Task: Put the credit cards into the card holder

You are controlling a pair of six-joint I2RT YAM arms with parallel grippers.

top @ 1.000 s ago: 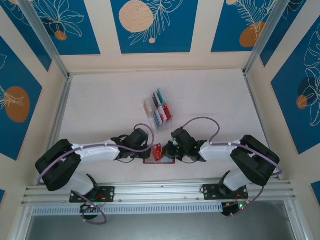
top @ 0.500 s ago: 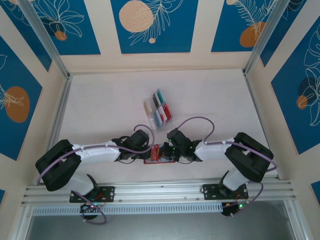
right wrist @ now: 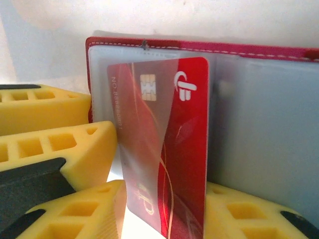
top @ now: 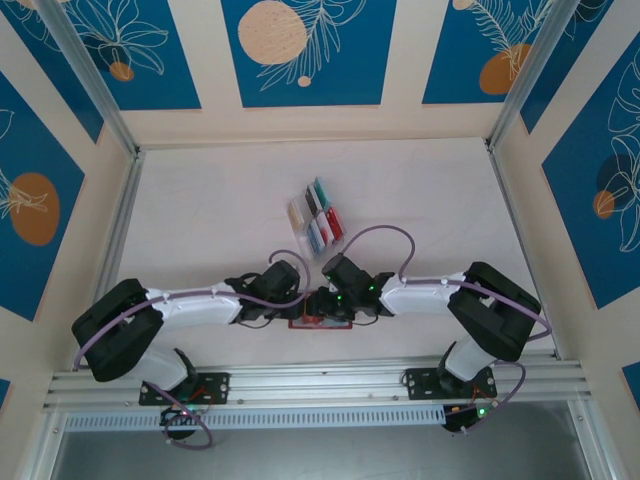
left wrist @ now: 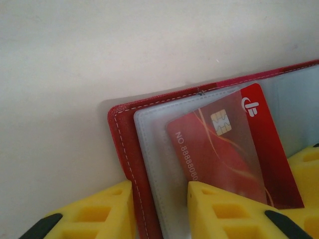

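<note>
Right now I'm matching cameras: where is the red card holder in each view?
Top external: card holder, a red sliver just below centre.
Left wrist: stitched corner left of centre, edge rising right.
Right wrist: opened, spanning top and right.
Shared landmark, wrist views: red chip card in clear sleeve.

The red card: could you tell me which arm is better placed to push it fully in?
Right: the right gripper straddles the red card, in line to push; the left gripper sits at the card holder, likely steadying it.

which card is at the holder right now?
The red chip card, partly slid under the clear sleeve of the open red card holder. The other cards stand in the clear rack farther back.
</note>
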